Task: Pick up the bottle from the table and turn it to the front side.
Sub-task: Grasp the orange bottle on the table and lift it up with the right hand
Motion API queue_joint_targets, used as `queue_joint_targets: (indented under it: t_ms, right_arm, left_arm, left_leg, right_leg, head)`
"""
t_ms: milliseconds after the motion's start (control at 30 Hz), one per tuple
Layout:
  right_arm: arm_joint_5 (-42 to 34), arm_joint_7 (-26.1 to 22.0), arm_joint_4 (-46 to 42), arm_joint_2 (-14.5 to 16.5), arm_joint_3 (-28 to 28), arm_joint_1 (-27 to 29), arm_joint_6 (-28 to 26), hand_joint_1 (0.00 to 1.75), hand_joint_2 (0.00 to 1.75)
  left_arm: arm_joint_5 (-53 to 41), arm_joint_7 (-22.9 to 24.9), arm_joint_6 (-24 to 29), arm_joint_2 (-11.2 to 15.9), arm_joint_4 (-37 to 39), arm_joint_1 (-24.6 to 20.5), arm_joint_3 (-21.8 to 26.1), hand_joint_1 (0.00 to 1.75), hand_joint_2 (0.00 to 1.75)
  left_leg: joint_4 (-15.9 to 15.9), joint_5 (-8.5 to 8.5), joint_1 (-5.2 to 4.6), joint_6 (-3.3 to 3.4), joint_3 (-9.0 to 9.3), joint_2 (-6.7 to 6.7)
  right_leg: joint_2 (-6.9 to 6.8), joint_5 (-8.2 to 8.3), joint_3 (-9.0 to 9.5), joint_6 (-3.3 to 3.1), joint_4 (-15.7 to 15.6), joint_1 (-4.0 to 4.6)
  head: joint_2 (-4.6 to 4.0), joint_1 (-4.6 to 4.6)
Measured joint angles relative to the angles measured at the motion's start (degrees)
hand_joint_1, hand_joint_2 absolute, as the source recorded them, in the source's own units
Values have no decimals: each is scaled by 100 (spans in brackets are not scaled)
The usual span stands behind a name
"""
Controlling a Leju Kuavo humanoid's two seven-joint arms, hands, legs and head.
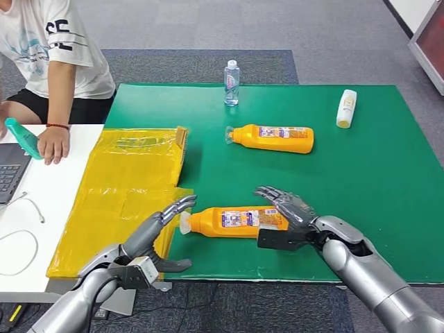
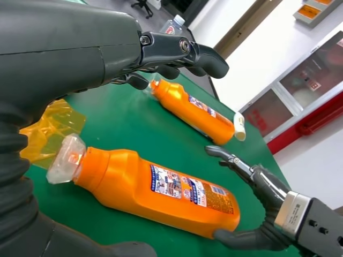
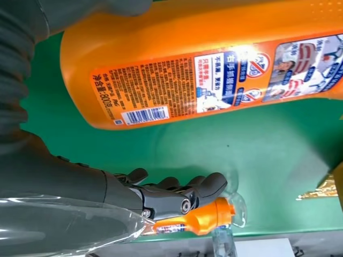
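Observation:
An orange bottle (image 1: 233, 220) with a clear cap lies on its side near the front edge of the green mat (image 1: 366, 180), cap pointing left. Its printed label (image 2: 182, 188) with a barcode faces up. My right hand (image 1: 288, 214) is open around the bottle's base, fingers arched above it and the thumb low beside it (image 2: 259, 198). In the right wrist view there is a gap between the bottle (image 3: 202, 69) and the fingers (image 3: 178, 195). My left hand (image 1: 155, 239) is open just left of the cap, fingers stretched toward it without touching.
A second orange bottle (image 1: 272, 137) lies farther back, behind it a water bottle (image 1: 231, 82), and a small white bottle (image 1: 346, 108) at the back right. A yellow plastic bag (image 1: 131, 184) lies left of the mat. A person's hand (image 1: 52, 144) rests on the white table (image 1: 52, 201).

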Motion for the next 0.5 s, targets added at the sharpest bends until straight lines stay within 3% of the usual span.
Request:
queue_joint_targets:
  t_ms: [500]
  right_arm:
    - [-205, -195, 101, 24, 133, 1, 145, 0, 175]
  left_arm:
    - [127, -46, -128, -43, 146, -137, -3, 0, 175]
  left_leg:
    - [0, 0, 0, 0, 0, 0]
  right_leg:
    - [0, 1, 1, 1, 0, 0]
  head:
    - [0, 0]
